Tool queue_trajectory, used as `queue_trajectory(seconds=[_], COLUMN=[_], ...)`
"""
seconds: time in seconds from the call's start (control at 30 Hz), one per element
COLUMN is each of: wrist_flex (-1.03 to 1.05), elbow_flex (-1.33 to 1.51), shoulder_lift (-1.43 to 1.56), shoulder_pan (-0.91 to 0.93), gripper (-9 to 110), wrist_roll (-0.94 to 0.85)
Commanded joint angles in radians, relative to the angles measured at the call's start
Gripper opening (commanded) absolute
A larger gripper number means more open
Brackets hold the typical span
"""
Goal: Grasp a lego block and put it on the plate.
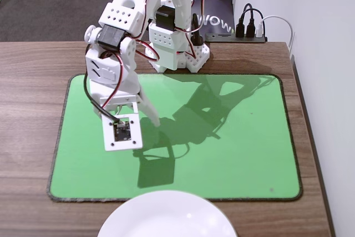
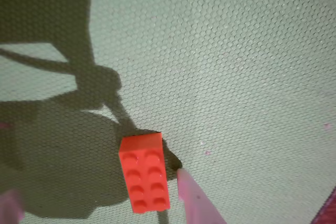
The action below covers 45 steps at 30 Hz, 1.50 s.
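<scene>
In the wrist view the orange lego block lies studs up on the green mat. It sits between the fingers of my gripper, which is open. The right finger is just beside the block's right edge, and the left finger is far off at the frame's edge. In the fixed view the gripper points down over the left half of the mat and the block is hidden under it. The white plate lies at the bottom edge, partly cut off.
The green mat covers most of the wooden table. The arm's white base stands at the mat's far edge. A power strip with plugs sits behind it at the table's back right.
</scene>
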Motion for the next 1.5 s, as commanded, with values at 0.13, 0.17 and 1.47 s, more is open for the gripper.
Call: queue_trajectory(seconds=[0.13, 0.17, 1.47], wrist_flex=[-0.023, -0.023, -0.021], elbow_flex=[-0.003, -0.003, 0.008], shoulder_lift=[-0.005, -0.006, 0.017], shoulder_pan=[-0.025, -0.029, -0.06], gripper=[30, 28, 4], wrist_roll=[0.021, 0.026, 0.1])
